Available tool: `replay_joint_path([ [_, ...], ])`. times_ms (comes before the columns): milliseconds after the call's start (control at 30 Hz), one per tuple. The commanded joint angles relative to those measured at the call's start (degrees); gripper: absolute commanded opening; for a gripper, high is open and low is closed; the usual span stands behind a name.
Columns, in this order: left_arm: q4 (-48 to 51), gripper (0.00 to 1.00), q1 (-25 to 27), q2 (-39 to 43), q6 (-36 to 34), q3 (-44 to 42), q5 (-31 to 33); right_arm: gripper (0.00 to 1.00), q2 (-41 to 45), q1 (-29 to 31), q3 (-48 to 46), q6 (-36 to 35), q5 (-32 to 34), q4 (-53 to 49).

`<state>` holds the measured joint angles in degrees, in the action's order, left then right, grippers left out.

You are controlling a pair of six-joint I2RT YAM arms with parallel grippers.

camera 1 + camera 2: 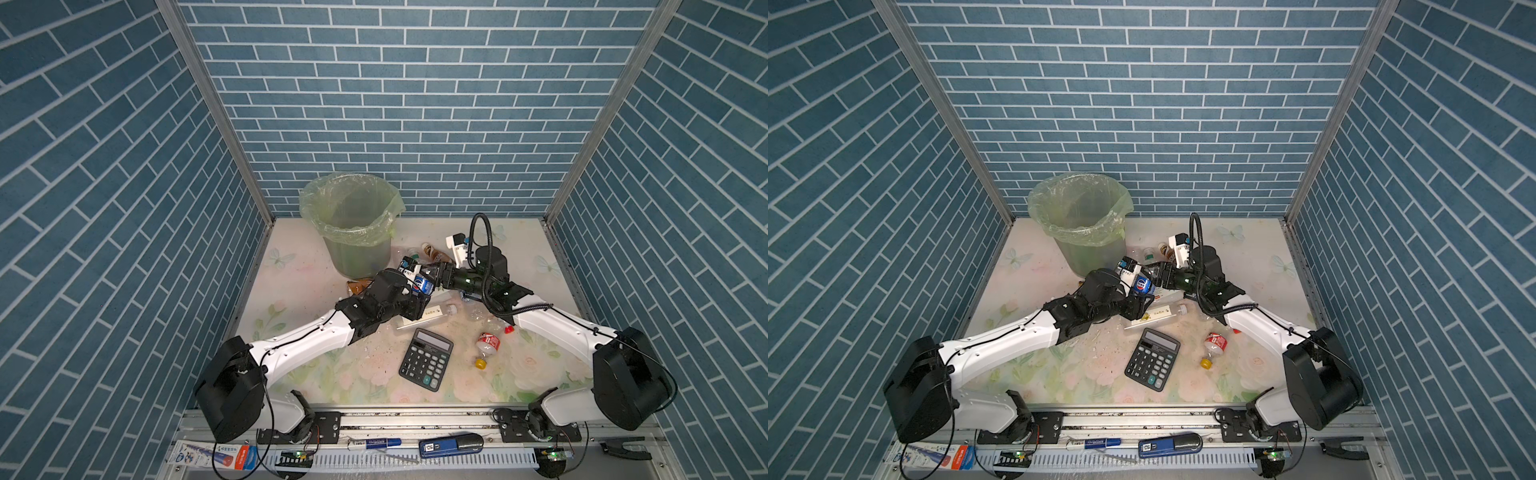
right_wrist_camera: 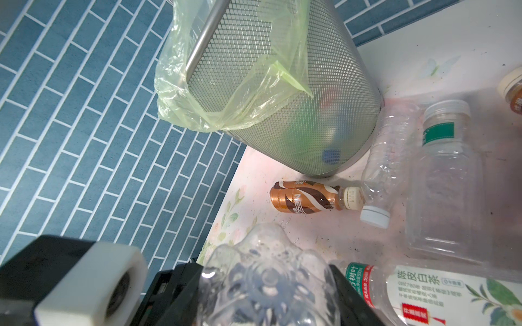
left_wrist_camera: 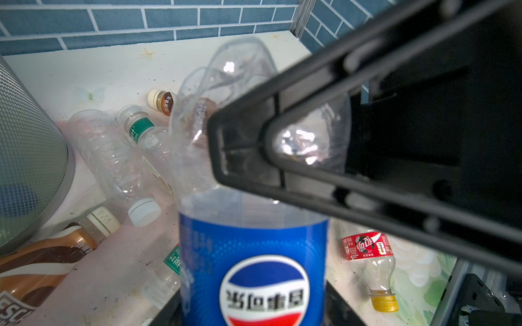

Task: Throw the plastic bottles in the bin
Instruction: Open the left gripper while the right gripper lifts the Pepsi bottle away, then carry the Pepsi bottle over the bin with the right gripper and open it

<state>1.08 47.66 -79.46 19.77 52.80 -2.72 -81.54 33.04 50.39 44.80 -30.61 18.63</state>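
Right gripper (image 2: 262,290) clamps the probably light, crushable Pepsi bottle (image 3: 254,254) at its stiffer base (left gripper (image 1: 415,293): grip unclear).

Overall light: bright and even, falling from overhead in both top views.
Shadows: soft and faint, kept close under whatever lay on the table (image 1: 528,249).
Glare: small white highlights on the clear base of the blue-labelled bottle (image 3: 254,254); a dull sheen on the bag of the bin (image 1: 353,208).
Left wrist focus: that bottle sat too near the lens and was soft; the bottles lying behind it were sharper.
Right wrist focus: the white camera housing (image 2: 90,282) and the clear bottle base at the frame's edge were blurred; the brown bottle (image 2: 308,199) was crisp.
Distortion: the brick walls (image 1: 104,187) splayed outward towards the top views' edges.
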Motion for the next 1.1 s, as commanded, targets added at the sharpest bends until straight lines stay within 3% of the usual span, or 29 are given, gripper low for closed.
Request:
replay_joint_path([
  [0,-0.4,0.73,0.4,1.7,-0.6,1.0,1.6,0.38,0.5,-1.1,-1.1,1.1,0.7,0.7],
  [100,1.5,0.78,0.3,2.6,-0.9,1.8,2.7,0.36,0.9,-2.0,0.1,1.2,1.2,-0.3],
  [200,4.1,0.98,0.2,4.0,-1.1,3.2,3.5,0.35,1.5,-2.8,2.3,1.1,2.1,-2.1],
  [233,5.3,0.99,0.2,4.6,-1.4,4.0,3.9,0.34,1.8,-3.1,3.4,0.7,2.6,-3.1],
  [633,16.9,0.99,-4.0,11.4,-1.8,15.1,4.5,0.31,-0.8,-3.8,30.2,-7.7,12.2,-20.0],
  [933,21.5,0.99,-16.0,13.4,0.8,23.3,-2.1,0.3,-8.6,-4.0,57.7,-19.6,21.8,-25.2],
  [1067,19.1,0.99,-19.9,14.7,3.2,24.0,-5.6,0.3,-13.2,-4.8,68.0,-21.3,25.2,-24.8],
])
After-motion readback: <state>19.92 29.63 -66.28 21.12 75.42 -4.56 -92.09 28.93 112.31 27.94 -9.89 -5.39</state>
